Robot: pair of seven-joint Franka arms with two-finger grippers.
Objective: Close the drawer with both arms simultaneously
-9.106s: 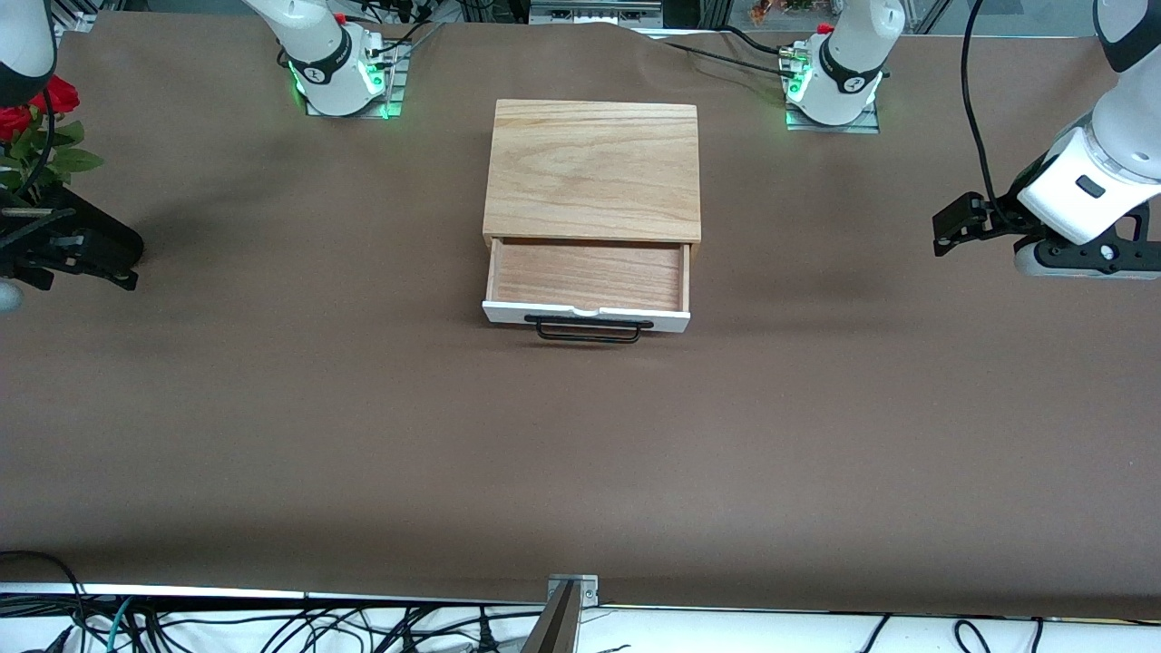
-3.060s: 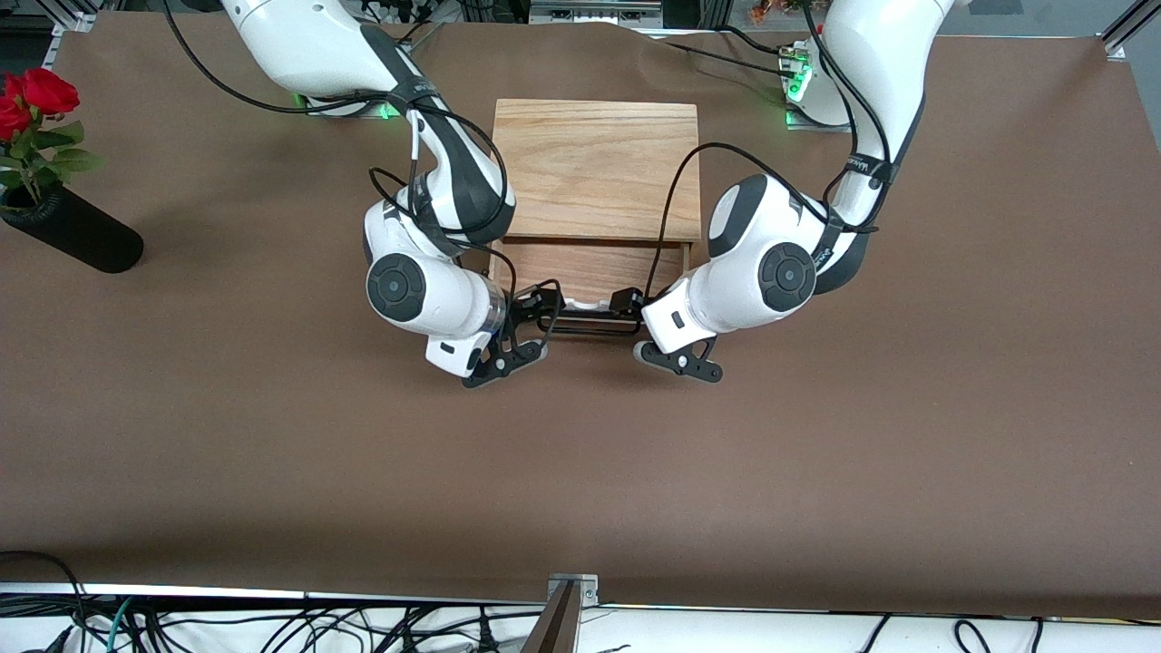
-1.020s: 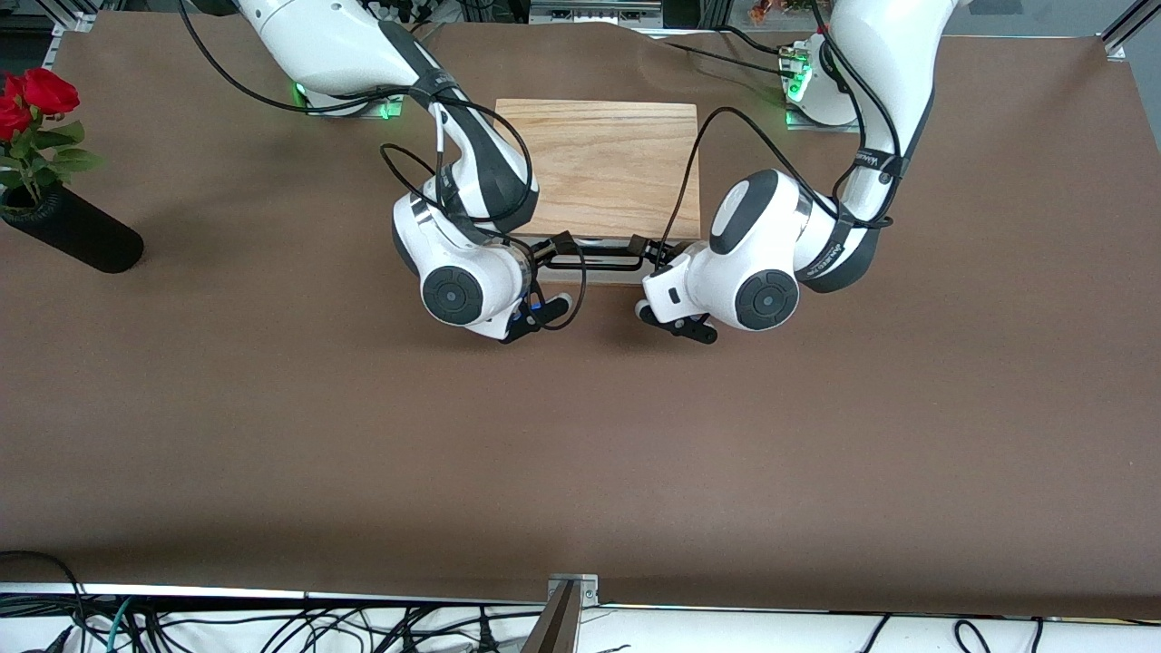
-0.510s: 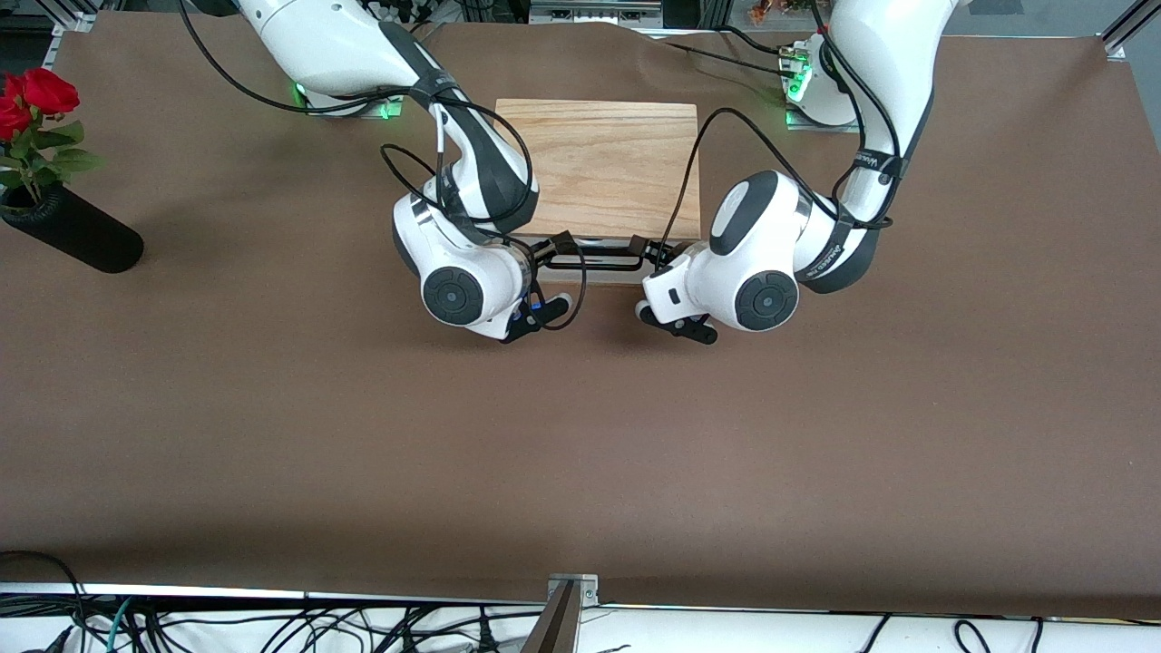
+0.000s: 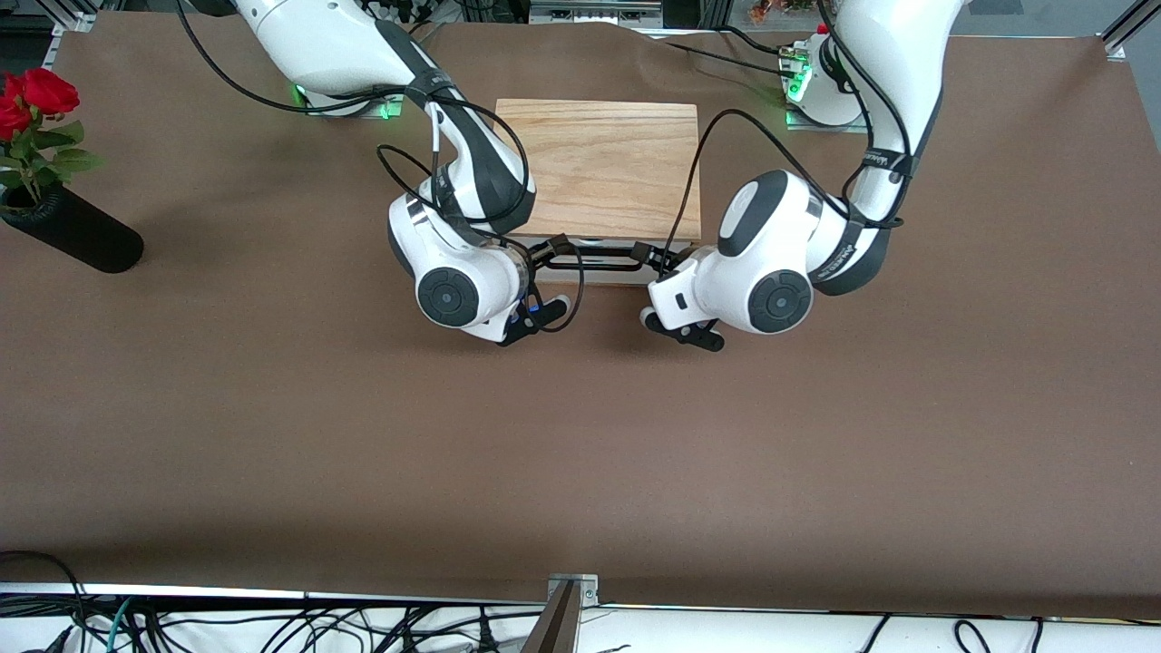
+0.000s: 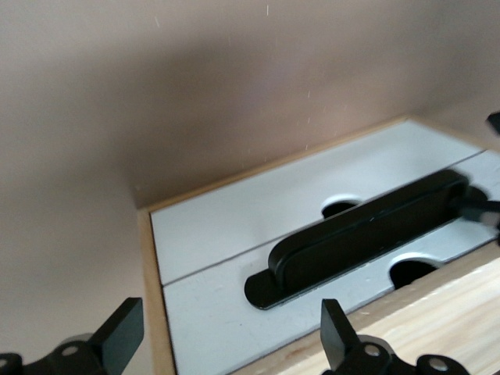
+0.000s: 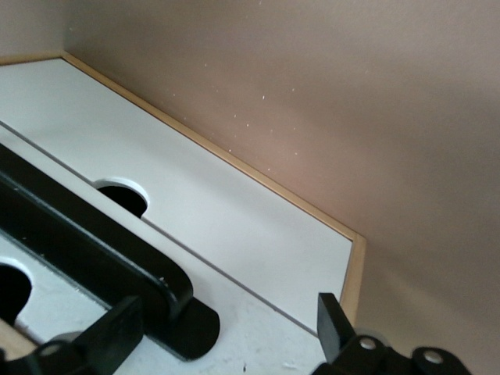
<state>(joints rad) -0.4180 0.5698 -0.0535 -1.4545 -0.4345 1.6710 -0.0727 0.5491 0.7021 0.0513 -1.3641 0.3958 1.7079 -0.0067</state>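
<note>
The light-oak box (image 5: 599, 168) stands mid-table with its drawer pushed in. Only the white front and the black wire handle (image 5: 599, 266) show in the front view. My right gripper (image 5: 551, 247) is at the handle's end toward the right arm, my left gripper (image 5: 646, 252) at its other end. In the left wrist view my left gripper (image 6: 226, 344) is open, its fingers (image 6: 117, 336) straddling the white drawer front (image 6: 219, 305) beside the handle (image 6: 367, 234). In the right wrist view my right gripper (image 7: 226, 336) is open over the white front (image 7: 258, 242), next to the handle (image 7: 86, 242).
A black vase (image 5: 77, 240) with red roses (image 5: 32, 95) lies at the right arm's end of the table. The arm bases (image 5: 821, 91) stand along the table's edge farthest from the front camera. Brown table (image 5: 580, 453) stretches toward the front camera.
The drawer, open at first, has been pushed into the box by both grippers. Since the first picture both arms have moved a long way, down and across to the drawer.
</note>
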